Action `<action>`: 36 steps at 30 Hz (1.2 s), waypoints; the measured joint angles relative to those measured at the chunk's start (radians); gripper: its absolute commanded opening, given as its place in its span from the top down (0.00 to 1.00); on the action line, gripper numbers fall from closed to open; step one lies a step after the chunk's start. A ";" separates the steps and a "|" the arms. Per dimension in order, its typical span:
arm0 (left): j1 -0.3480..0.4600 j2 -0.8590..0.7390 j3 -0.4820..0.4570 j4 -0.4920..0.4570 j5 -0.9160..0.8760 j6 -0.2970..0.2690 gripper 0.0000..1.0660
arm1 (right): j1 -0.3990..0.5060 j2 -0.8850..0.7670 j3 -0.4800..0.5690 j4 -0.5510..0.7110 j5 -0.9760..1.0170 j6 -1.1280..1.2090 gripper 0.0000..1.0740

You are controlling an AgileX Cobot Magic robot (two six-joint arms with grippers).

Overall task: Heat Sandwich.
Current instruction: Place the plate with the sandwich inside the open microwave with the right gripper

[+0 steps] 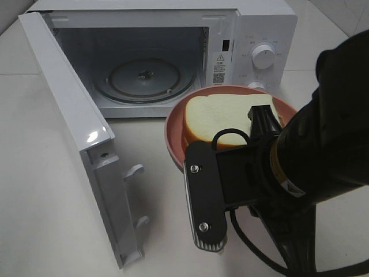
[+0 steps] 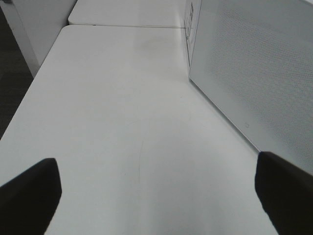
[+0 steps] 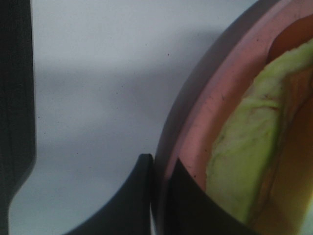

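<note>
Your right gripper (image 3: 161, 169) has its jaws clamped on the rim of the pink dish (image 3: 210, 112), one dark finger (image 3: 134, 200) outside the rim and the other inside. The sandwich (image 1: 222, 118) lies in that dish: a thick square slice of pale cream bread on top, with a yellow layer showing along its side. In the right wrist view its edge looks yellow-green and soft. The dish sits just in front of the microwave (image 1: 253, 17), towards the right of the cavity; you cannot tell whether it rests on the table (image 1: 46, 190). The microwave's door (image 1: 63, 104) is swung out to the left, showing the glass turntable (image 1: 144, 78). On the front panel, beside the upper knob (image 1: 263, 56), a sticker (image 1: 219, 66) carries a warning triangle and a square code. Its print, and the marks around the knob, are too small to read. Your left gripper (image 2: 156, 193) hangs over bare table beside the door, jaws wide apart, fingers (image 2: 29, 196) holding nothing.
</note>
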 measured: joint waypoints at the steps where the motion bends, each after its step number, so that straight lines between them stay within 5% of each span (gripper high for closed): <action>1: 0.000 0.000 0.000 0.000 0.000 0.000 0.05 | 0.000 0.000 0.000 0.000 0.000 0.000 1.00; 36: 0.000 0.000 0.000 0.000 0.000 0.000 0.05 | -0.415 0.000 0.000 0.353 -0.164 -1.130 1.00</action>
